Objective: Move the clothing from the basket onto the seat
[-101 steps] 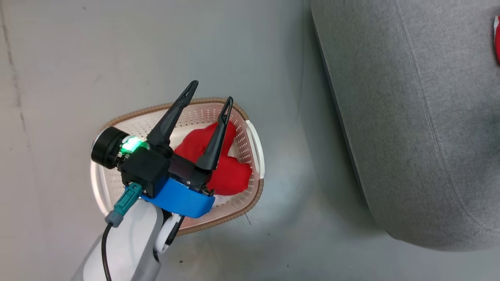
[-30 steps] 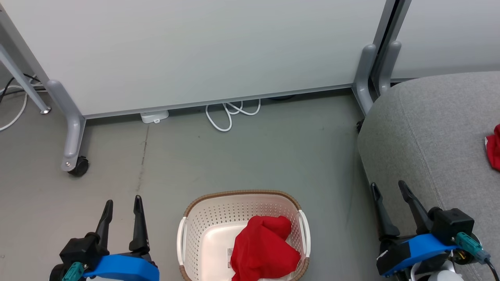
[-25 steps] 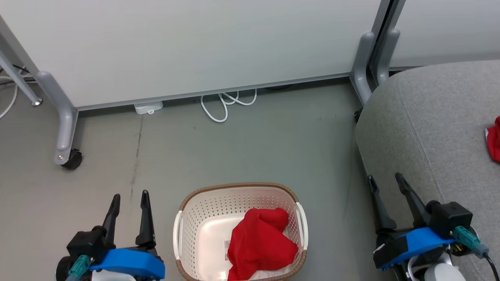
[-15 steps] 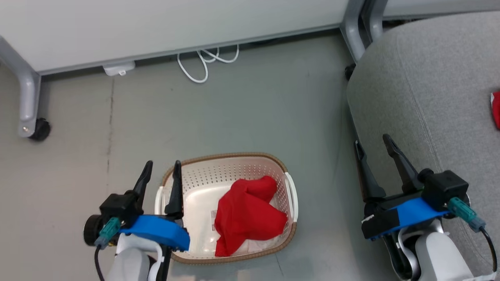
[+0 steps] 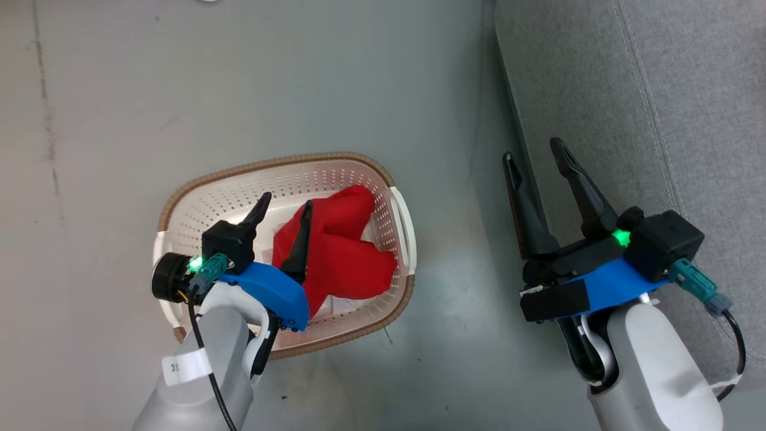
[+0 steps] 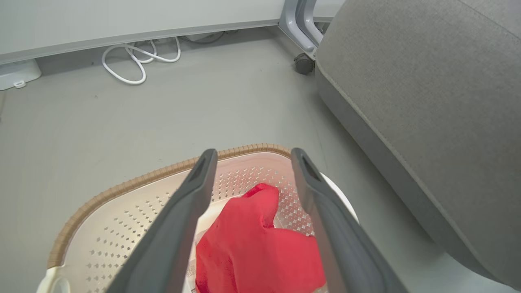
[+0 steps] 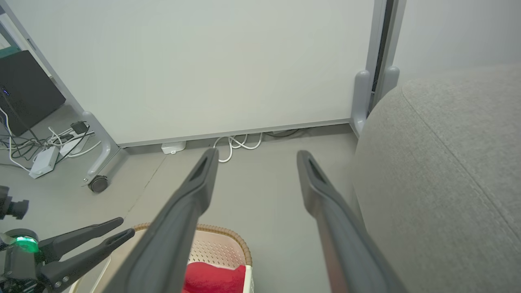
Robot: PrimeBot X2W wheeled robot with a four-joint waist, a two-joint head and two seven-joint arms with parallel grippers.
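Over clothing [image 5: 350, 263], spread left gripper [image 5: 287, 199], perhaps touching

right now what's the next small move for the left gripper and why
Probably lower the left gripper onto the red garment, then close. It stands open over the fabric without pinching it, and the garment lies in the laundry basket, not on the grey sofa seat.
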